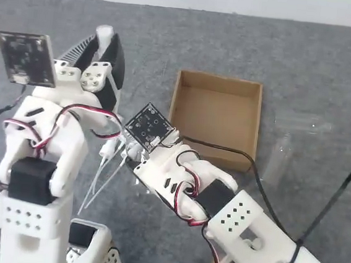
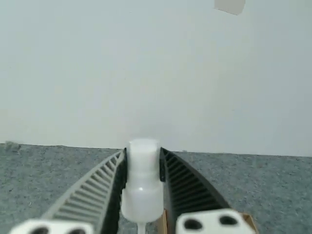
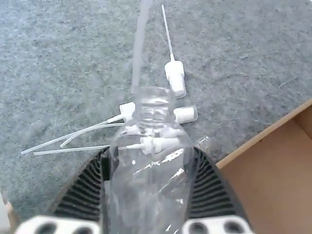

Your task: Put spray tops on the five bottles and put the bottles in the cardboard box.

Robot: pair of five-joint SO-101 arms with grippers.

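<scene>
The left gripper (image 2: 142,155) is clamped on a spray top (image 2: 141,195). The right gripper (image 3: 148,156) squeezes a clear bottle (image 3: 146,187) beside the cardboard box (image 1: 214,116). The thin tube (image 3: 139,44) might miss the bottle's mouth and bend.

Edges crop the spray top (image 2: 142,187) at its stem; bottle (image 3: 147,170) at its base.

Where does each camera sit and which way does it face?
High view: fixed overhead, looking down on left arm, right arm and cardboard box.
Left wrist view: on left arm, facing a white wall; left gripper clamps a spray top.
Right wrist view: on right arm, facing down; right gripper holds a clear bottle.
Shared: high and right wrist show the box and loose spray tops.
</scene>
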